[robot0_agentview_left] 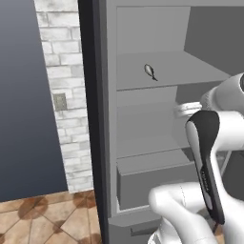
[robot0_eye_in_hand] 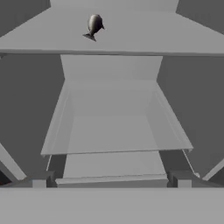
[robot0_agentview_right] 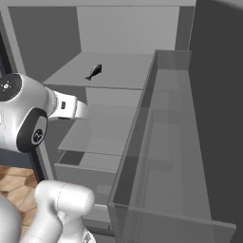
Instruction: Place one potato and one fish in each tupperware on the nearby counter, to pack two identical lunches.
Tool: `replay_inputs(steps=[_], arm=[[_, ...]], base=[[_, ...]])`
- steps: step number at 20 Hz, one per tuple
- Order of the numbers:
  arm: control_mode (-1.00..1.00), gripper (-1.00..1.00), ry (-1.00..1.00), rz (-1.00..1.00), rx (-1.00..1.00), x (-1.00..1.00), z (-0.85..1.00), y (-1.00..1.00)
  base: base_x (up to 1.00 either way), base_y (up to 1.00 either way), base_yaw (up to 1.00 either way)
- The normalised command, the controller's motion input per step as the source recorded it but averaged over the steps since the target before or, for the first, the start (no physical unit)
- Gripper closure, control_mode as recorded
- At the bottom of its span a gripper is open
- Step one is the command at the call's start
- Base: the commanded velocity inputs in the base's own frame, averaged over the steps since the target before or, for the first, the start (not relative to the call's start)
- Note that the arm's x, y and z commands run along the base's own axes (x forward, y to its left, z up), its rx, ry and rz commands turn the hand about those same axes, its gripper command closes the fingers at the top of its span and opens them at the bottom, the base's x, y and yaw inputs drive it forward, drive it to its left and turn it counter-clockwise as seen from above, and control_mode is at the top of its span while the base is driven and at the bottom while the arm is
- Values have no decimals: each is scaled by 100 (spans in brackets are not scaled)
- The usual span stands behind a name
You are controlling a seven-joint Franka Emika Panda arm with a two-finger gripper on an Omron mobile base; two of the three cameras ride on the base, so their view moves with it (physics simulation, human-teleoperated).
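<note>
The claw stands with its jaws apart and nothing between them, its two dark tips low in the hand view, aimed into the open fridge well short of anything it could take.

Largest first: the fridge is a tall grey cabinet with its door swung open on the right of the right base view, the door's own bins hanging close beside the arm. Inside are flat grey shelves, an upper shelf and a lower shelf, with a drawer beneath. Beside the fridge stand a white brick wall and a tiled floor. Smallest is the one fish, dark and slim, lying alone on the upper shelf, toward its middle.

The fish sits above and beyond where the claw now points (the hand view looks mostly at the lower shelf), so I judge the approach has still to rise. The risks follow from that: the front edge of the upper shelf lies between claw and fish and could catch the fingers, and the open door crowds the arm's right side. A slim fish lying flat may also slip from a pinch taken off-centre. I can make out no potato, tupperware or desk from here.
</note>
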Motion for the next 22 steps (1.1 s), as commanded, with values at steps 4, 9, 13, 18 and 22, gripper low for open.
replay_inputs(steps=[4,9,13,18,22], arm=[[-100,-100,-5,0,0,6,40,0],[-100,-100,-15,2,4,35,4,0],[-100,-100,-12,13,10,65,4,0],[-100,-100,-1,11,4,69,32,4],[-100,-100,8,0,0,68,47,9]], base=[[0,0,0],[0,0,0],[0,0,0],[0,0,0],[0,0,0]])
